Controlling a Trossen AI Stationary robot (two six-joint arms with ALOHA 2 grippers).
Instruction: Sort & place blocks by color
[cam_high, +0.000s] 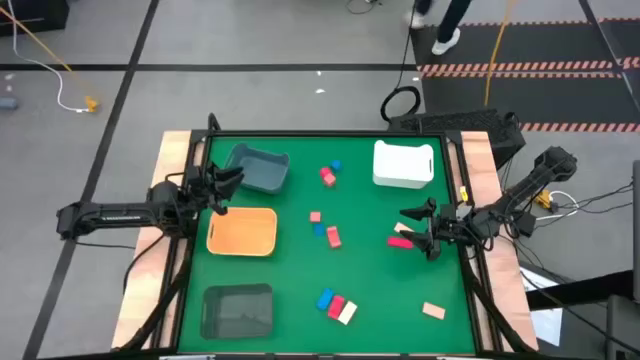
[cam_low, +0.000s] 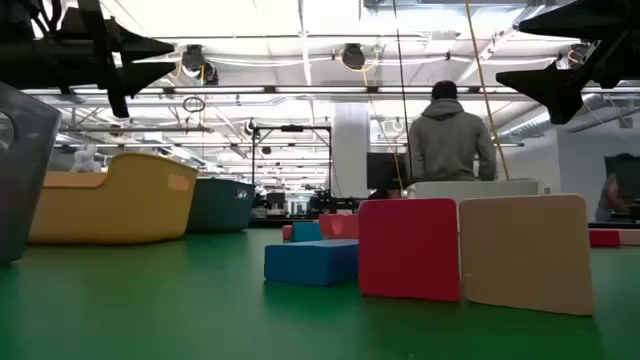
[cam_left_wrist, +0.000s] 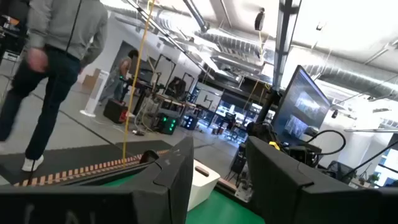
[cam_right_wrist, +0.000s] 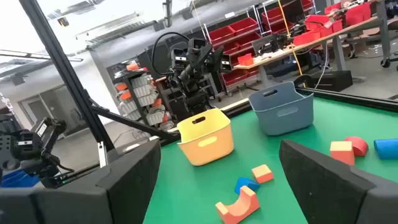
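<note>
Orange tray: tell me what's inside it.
In the high view the orange tray shows only its bare floor; no block lies in it. The left gripper hovers just beyond its rim, covering nothing inside.

Past the left pincer (cam_left_wrist: 214, 186), whose two dark fingers (cam_left_wrist: 283, 180) stand apart with nothing between them, we see the white tray (cam_left_wrist: 200, 179) on the green table (cam_left_wrist: 214, 208). A person (cam_left_wrist: 53, 68) in a grey hoodie walks beyond, well to the left of a lit monitor (cam_left_wrist: 301, 109).
</note>
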